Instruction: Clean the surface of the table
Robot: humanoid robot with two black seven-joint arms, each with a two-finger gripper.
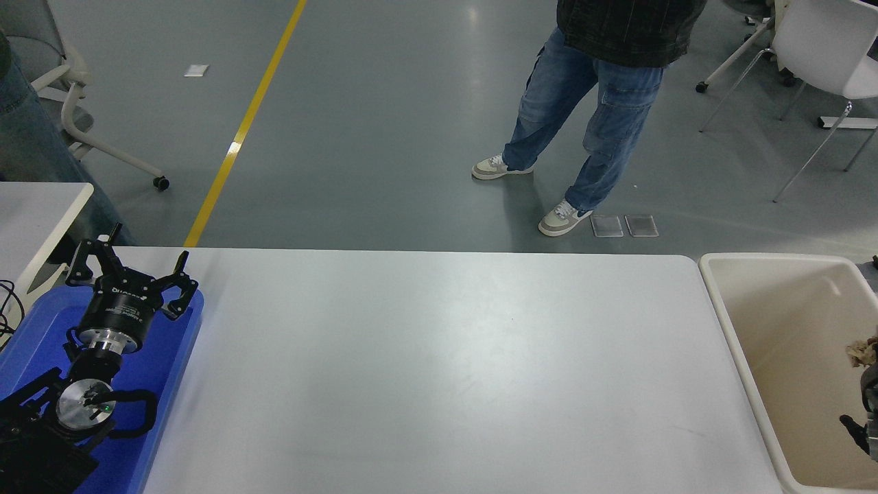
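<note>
The white bench [439,370] fills the middle of the view, and its long axis runs from left to right. The left gripper [130,271] hangs over the blue tray [175,357] at the left end, fingers spread apart. The right gripper [870,370] is at the right edge over the beige bin [734,322], touching brown crumpled paper [863,351]; whether it clamps the paper I cannot tell.

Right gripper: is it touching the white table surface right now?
Apart. The head view shows the right gripper at the picture's right edge over the beige bin, beyond the end of the table surface, with a brown crumpled wad at its tip.
</note>
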